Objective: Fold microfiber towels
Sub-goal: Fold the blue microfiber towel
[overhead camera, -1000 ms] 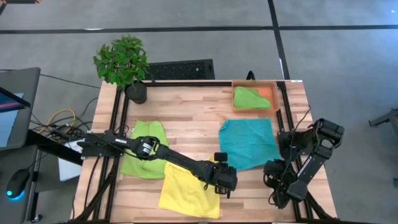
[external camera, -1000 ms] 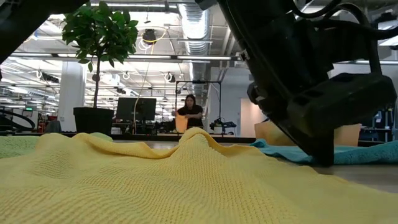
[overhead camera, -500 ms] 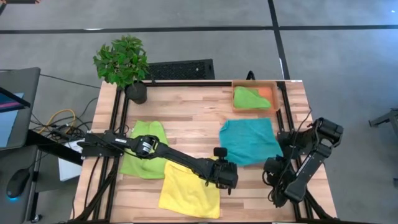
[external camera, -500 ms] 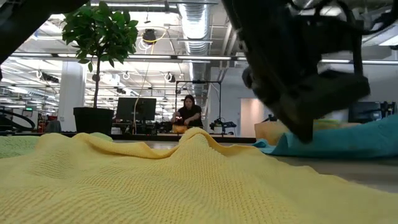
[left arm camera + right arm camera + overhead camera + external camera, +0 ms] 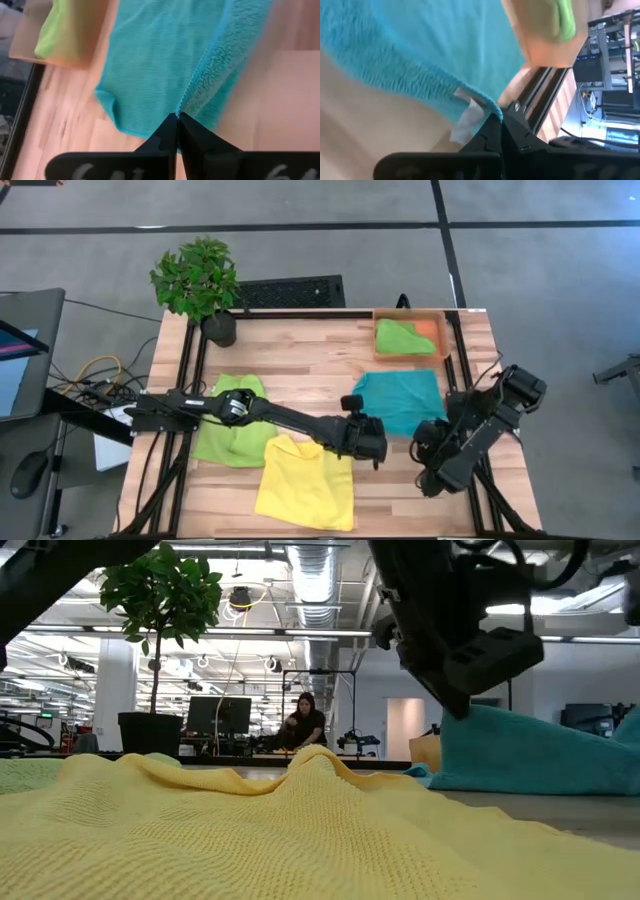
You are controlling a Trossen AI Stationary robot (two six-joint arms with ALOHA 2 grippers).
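Your left tool (image 5: 372,442) has just snapped shut on the near left corner of the teal towel (image 5: 402,398), where a second ago it stood half open over that corner, and your right tool (image 5: 428,450) is clamped on the near right corner beside the white tag (image 5: 465,121). Between then and now both have lifted the near edge off the desk (image 5: 310,350) and begun carrying it toward the far edge, so the towel now looks shorter front to back from above. I read this as the first fold under way, not yet laid down. The teal towel lies right of centre, just in front of the orange tray (image 5: 433,330) that holds a green towel (image 5: 402,338); its long axis now runs left to right, with the raised edge on the side away from the tray. The yellow towel (image 5: 305,485) and lime towel (image 5: 235,430) wait unfolded at the near left.
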